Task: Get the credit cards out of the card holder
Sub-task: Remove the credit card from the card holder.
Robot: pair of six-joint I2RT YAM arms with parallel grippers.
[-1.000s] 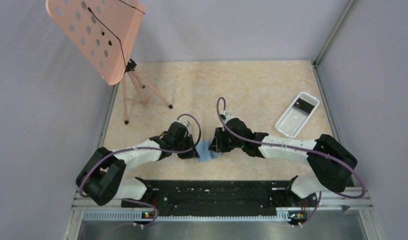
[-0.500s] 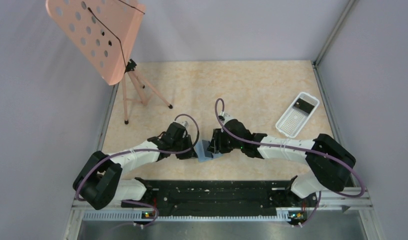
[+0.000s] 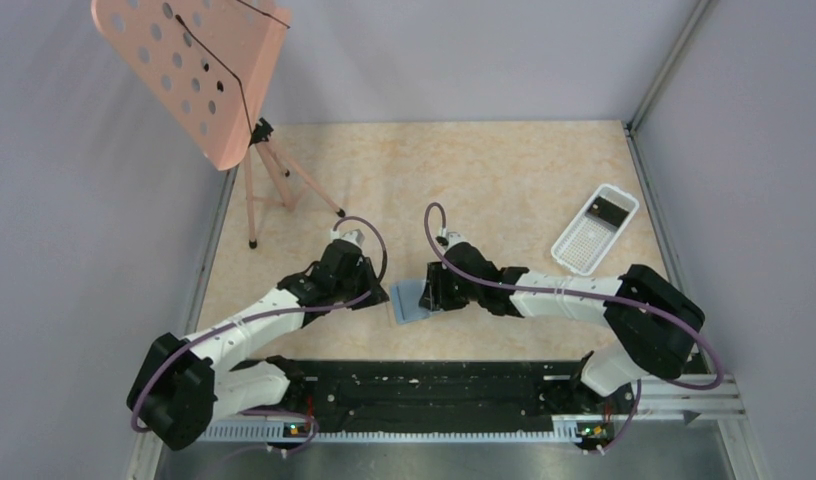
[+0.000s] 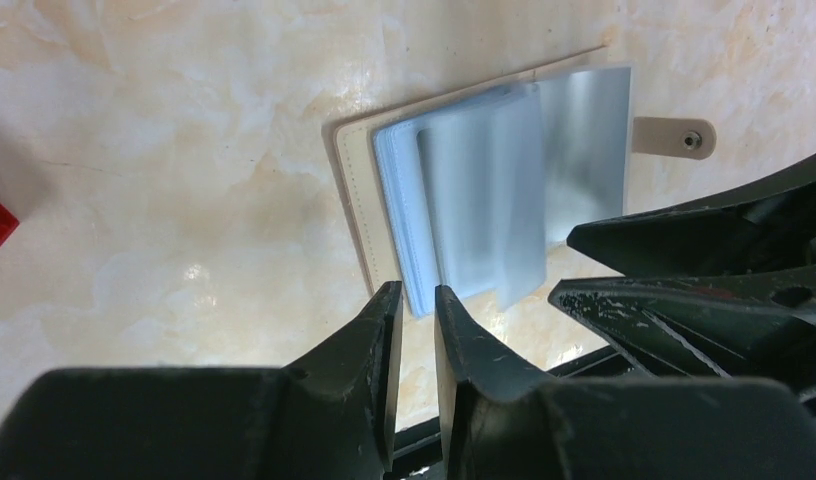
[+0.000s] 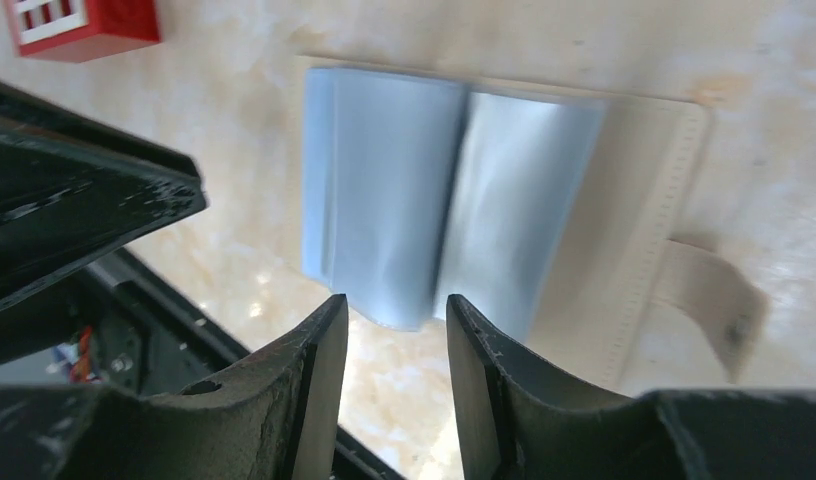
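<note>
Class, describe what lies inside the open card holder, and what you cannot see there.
Inside the card holder lie light blue sleeves, fanned over its tan cover. No credit cards show there; the overlapping sleeves hide whatever sits within them.

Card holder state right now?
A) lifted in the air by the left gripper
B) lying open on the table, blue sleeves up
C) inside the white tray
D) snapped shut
B: the card holder lies flat and open on the table, blue sleeves fanned upward and its snap strap loose to one side.
</note>
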